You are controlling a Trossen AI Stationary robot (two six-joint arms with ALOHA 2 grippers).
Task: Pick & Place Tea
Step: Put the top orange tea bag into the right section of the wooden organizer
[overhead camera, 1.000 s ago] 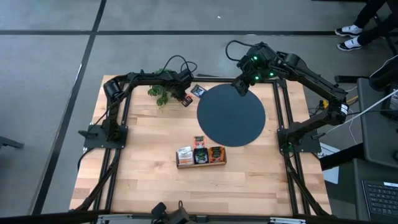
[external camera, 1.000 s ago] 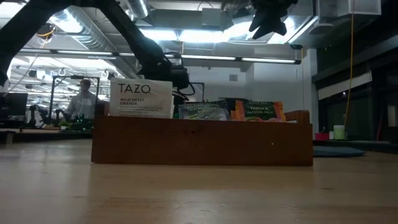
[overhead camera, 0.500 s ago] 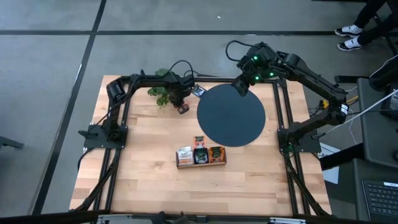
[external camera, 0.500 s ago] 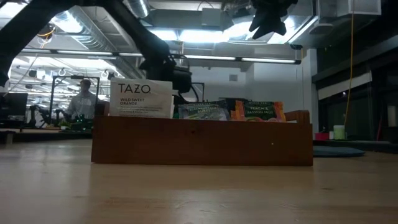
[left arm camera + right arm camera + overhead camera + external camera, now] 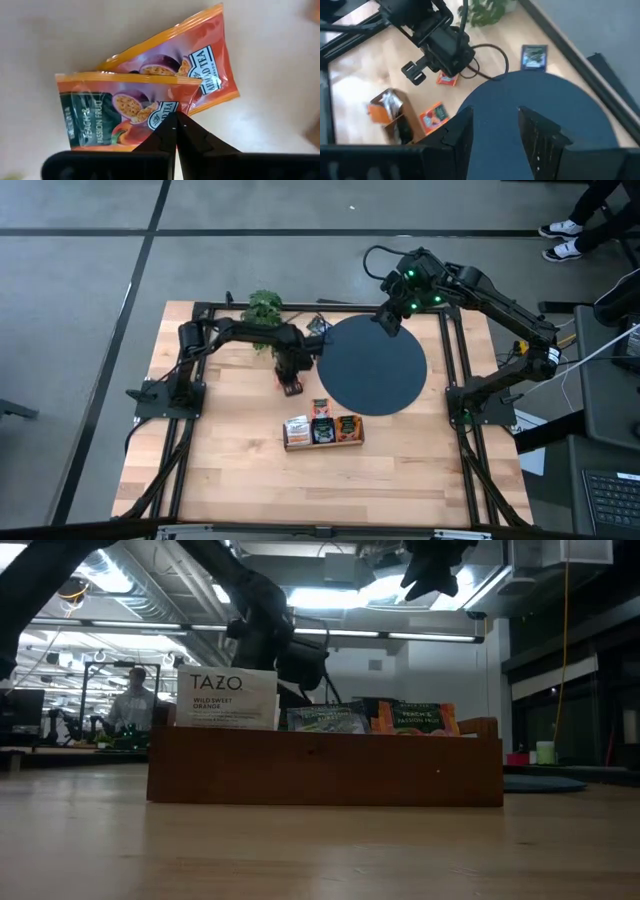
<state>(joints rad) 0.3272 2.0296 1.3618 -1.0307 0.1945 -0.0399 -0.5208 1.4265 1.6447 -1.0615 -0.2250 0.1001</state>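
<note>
Tea packets [image 5: 145, 107] clamped between left pincer [image 5: 176, 120] tips, hanging past them, above table [image 5: 230, 450].

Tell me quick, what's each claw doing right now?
Left gripper shut on orange packets, beside disc. Right gripper open, empty, hovering over disc's far edge. Nothing in the way.

In the low view, a white packet [image 5: 227, 697] standing in the wooden box [image 5: 325, 766] reads "TAZO" over "WILD SWEET ORANGE". Pinched between the left gripper [image 5: 176, 120] fingers, two orange-red packets [image 5: 150, 100] read "AHMAD TEA"; the nearer also reads "PEACH & PASSION FRUIT".
</note>
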